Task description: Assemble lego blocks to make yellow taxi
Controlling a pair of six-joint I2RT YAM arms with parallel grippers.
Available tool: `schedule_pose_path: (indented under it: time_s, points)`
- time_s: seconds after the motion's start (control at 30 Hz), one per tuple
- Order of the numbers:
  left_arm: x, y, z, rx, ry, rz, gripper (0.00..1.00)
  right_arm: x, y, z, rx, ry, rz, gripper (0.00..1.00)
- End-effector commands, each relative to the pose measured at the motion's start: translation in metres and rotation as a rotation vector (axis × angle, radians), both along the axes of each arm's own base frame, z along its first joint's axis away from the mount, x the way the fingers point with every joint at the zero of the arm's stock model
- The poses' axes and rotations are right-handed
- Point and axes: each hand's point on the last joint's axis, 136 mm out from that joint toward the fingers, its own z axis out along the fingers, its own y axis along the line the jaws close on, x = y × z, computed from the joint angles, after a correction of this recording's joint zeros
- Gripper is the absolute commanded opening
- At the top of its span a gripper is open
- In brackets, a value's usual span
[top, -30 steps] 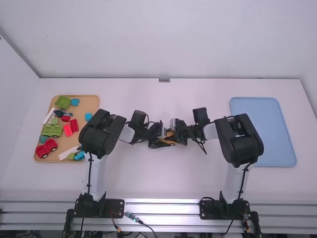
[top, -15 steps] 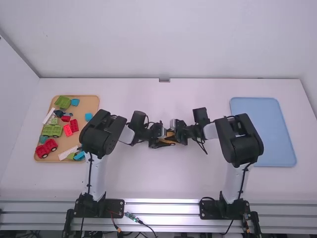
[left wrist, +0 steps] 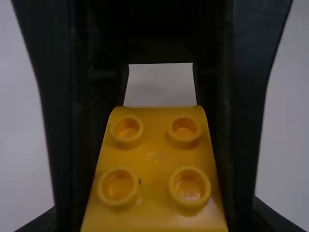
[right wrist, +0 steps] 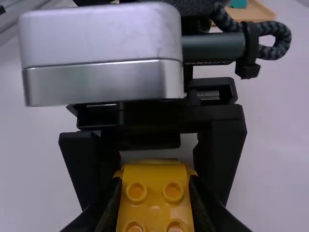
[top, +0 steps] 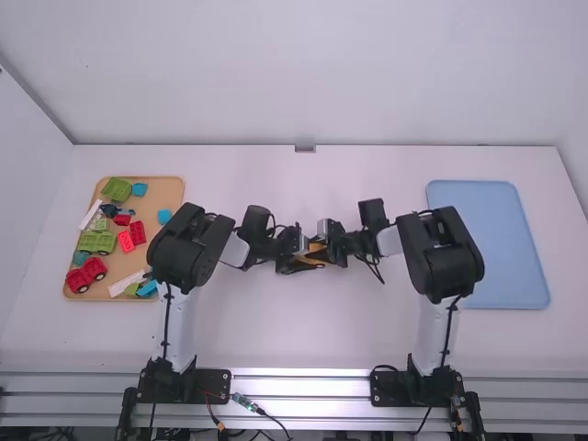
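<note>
Right arm's black elbow (top: 446,253) has edged slightly toward the middle; the left arm looks unmoved.
White surface (top: 276,335) stretches from the grippers to its near and far edges, with a tan, block-filled tray (top: 170,195) by the left edge and a flat blue tray (top: 501,276) toward the right; at the middle, the left gripper (top: 309,258) and right gripper (top: 323,254) meet, jaws of both closed around the glossy yellow plastic block piece (right wrist: 155,200), its round studs showing, a wider yellow part beneath.
</note>
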Motion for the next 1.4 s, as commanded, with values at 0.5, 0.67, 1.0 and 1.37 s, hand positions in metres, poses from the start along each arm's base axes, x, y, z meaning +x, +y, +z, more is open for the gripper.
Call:
schedule_pose_path:
  time_s: [0.5, 0.67, 1.0, 1.37]
  points:
    - [0.003, 0.000, -0.004, 0.009, -0.015, 0.001, 0.02, -0.015, -0.007, -0.046, -0.134, 0.115, -0.036, 0.00]
    - [0.002, 0.000, -0.004, 0.011, -0.010, 0.001, 0.02, -0.015, -0.007, -0.043, -0.133, 0.112, -0.037, 0.01]
    - [0.003, 0.001, -0.005, 0.012, -0.009, 0.005, 0.02, -0.014, -0.007, -0.040, -0.132, 0.107, -0.038, 0.18]
    - [0.003, 0.002, -0.006, 0.015, -0.003, 0.008, 0.02, -0.013, -0.016, -0.018, -0.140, 0.058, -0.030, 0.36]
